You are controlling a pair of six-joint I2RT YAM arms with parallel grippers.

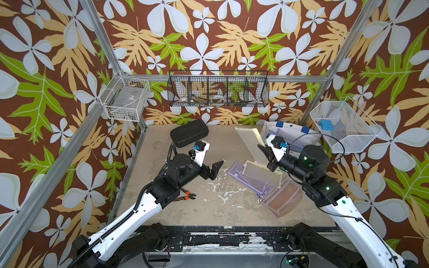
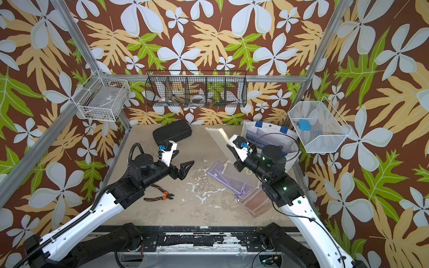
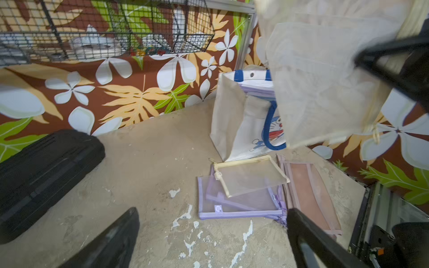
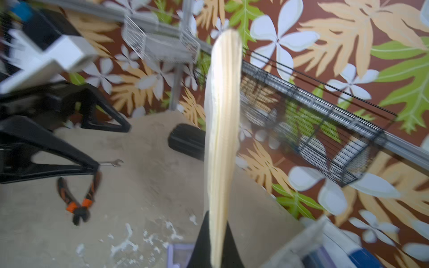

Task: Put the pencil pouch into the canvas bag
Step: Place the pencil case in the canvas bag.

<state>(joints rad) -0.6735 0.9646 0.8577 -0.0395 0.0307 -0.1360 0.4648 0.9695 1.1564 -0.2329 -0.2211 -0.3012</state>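
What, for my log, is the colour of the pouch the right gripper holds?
Translucent cream with pale yellow trim; the pouch shows best in the left wrist view.

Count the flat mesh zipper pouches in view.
5: one cream mesh pouch in the right gripper; a cream pouch, a purple pouch and a pink pouch overlapping on the table; apparently another purple one inside the white canvas bag. More may be hidden.
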